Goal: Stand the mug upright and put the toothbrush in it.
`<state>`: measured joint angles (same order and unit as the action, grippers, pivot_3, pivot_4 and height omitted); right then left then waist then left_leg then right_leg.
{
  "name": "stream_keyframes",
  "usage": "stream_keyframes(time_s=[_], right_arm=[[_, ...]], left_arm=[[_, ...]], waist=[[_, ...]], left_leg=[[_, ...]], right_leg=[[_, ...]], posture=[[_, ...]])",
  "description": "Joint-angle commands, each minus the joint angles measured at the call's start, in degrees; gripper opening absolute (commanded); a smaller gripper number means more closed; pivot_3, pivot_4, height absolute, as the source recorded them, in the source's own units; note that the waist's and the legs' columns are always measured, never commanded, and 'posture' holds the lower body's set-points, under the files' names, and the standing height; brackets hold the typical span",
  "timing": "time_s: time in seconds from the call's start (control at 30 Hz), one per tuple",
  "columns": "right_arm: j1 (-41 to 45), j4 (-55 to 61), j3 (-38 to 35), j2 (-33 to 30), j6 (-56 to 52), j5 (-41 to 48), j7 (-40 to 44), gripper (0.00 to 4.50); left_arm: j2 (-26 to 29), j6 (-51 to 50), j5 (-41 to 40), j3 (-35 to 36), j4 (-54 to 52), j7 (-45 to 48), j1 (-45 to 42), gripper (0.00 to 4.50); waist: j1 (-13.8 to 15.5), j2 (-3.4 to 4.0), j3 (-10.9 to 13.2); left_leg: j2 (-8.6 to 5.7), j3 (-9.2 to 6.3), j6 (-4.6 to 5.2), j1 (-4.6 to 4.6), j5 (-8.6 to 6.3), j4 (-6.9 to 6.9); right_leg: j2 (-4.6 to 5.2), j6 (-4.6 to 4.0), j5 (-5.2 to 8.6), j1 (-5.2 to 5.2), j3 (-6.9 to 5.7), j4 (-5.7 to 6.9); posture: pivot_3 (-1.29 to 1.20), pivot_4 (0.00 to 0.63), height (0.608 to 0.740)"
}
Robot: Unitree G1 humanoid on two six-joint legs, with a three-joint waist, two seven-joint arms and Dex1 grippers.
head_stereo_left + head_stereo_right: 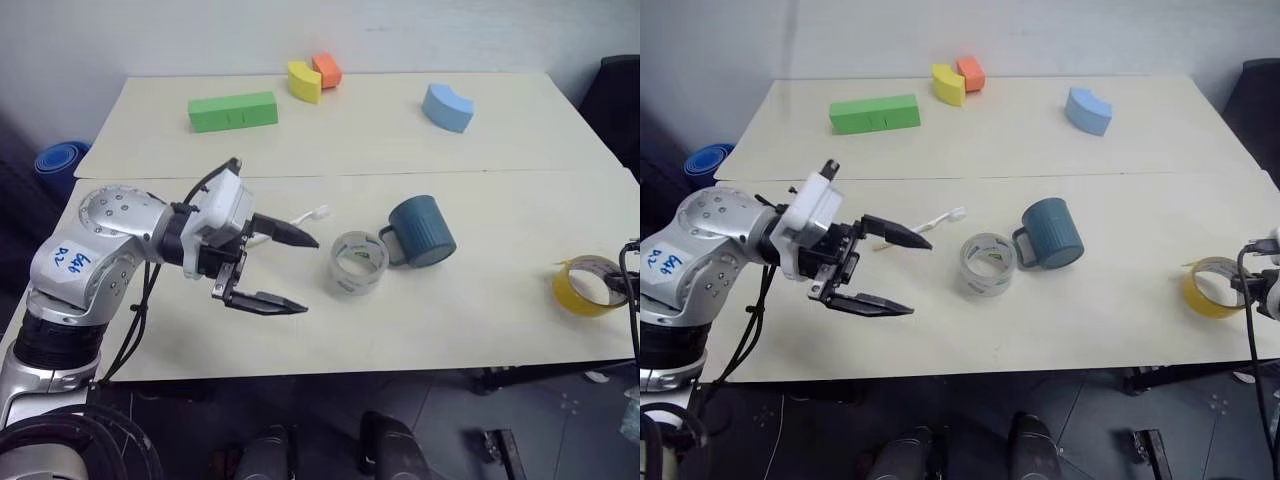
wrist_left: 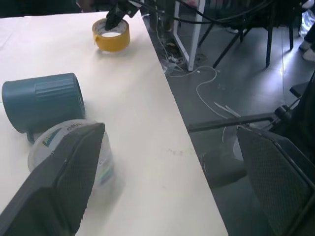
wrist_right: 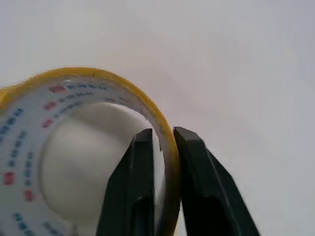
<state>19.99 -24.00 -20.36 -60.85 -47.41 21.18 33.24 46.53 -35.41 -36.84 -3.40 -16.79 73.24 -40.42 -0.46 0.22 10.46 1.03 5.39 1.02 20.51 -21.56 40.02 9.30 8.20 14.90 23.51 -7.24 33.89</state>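
Where wrist-close, pincer (image 3: 162, 147) astride yellow tape (image 3: 74, 78).

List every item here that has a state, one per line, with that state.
mug: lying on its side, handle toward the clear tape roll
toothbrush: flat on the table, not in the mug
clear tape roll: flat on the table beside the mug
yellow tape roll: its wall pinched between the right gripper's fingers
left gripper: open, empty, above the table
right gripper: shut on the yellow tape roll's wall
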Motion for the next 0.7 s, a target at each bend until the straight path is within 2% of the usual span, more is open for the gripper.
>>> stream_keyframes(time_s=[0.03,0.2,0.37,0.53,0.7], right_arm=[[2.4,-2.9,1.5,-0.3,3.5,-2.2,1.9,1.81],[3.6,1.5,2.5,-4.5,6.9,-4.8,3.9,3.40],[11.7,18.1,6.4,-5.8,-0.9,-0.1,9.1,3.40],[23.5,35.3,16.8,2.1,-10.6,9.0,14.9,3.40],[28.4,44.3,27.8,5.7,-11.2,12.2,23.2,3.40]], left_arm=[[0.3,0.6,0.3,1.1,0.1,-0.3,-1.2,4.50],[1.3,-0.4,-0.6,2.9,-1.6,-1.4,0.8,4.50],[2.6,-0.8,-0.8,4.5,-2.1,-2.4,2.5,4.50],[3.4,-0.1,0.2,5.8,-0.2,-3.2,2.0,4.50],[4.8,0.0,0.1,6.8,0.5,-2.9,1.7,4.50]], waist=[[0.1,0.04,0.0],[0.5,0.06,0.0],[-0.1,0.31,0.1],[-0.7,0.27,0.1],[0.8,0.27,0.1]], left_leg=[[0.00,-0.01,0.00,0.00,0.00,0.00],[-0.02,-0.04,0.00,0.05,0.00,0.06],[0.04,0.00,-0.02,0.02,0.01,0.05],[0.22,-0.12,-0.16,-0.02,-0.02,0.05],[0.18,-0.34,-0.18,0.40,-0.04,0.11]], right_leg=[[0.00,0.00,0.00,0.00,-0.01,0.01],[0.02,0.01,-0.01,-0.01,0.01,-0.02],[-0.01,0.01,0.00,0.04,0.07,0.00],[-0.19,0.00,-0.01,0.04,0.00,0.10],[-0.19,0.00,-0.01,0.27,-0.17,0.09]], posture=[[0.00,0.150,0.740],[0.00,0.150,0.740],[0.00,0.150,0.740],[0.00,0.150,0.740],[0.00,0.150,0.740]])
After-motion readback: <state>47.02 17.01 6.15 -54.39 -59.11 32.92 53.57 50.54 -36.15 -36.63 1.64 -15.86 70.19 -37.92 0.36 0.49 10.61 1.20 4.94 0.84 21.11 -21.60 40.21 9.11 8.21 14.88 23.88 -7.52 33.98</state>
